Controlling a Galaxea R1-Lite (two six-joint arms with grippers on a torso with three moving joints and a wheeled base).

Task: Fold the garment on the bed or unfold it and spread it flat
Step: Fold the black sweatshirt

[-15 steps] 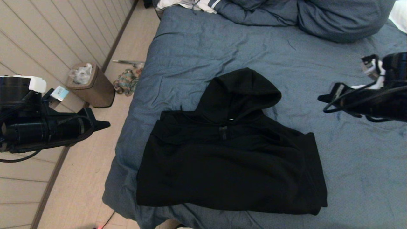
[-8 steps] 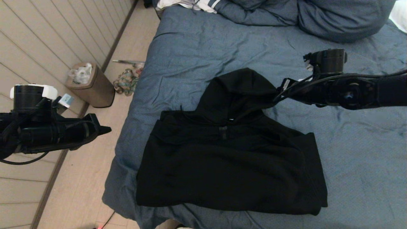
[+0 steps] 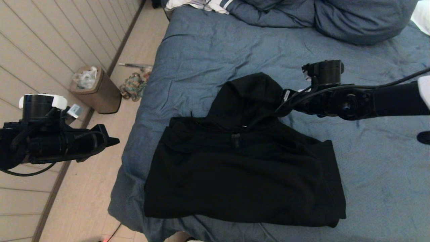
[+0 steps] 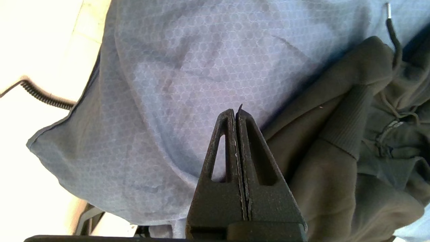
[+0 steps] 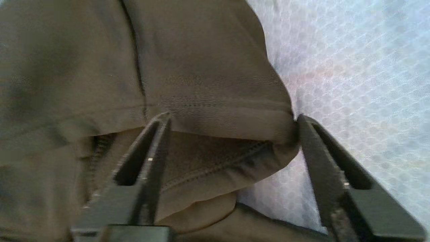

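Two arms flank the work: the left gripper (image 3: 112, 141), fingers pressed together, hangs over the floor beside the slate-blue bed (image 3: 208, 50); the thick black hooded sweatshirt (image 3: 242, 168) lies folded near the bed's front edge; the right gripper (image 5: 231, 131), fingers spread, straddles the hood's rim.

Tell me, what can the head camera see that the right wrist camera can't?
Only the head view shows the whole black garment, the trash bin on the floor, the pillows, and the left gripper shut, beside the bed.

Only the right wrist view shows the right gripper open around the hood's edge, plus its stitching.

Both show the garment on the blue bed.
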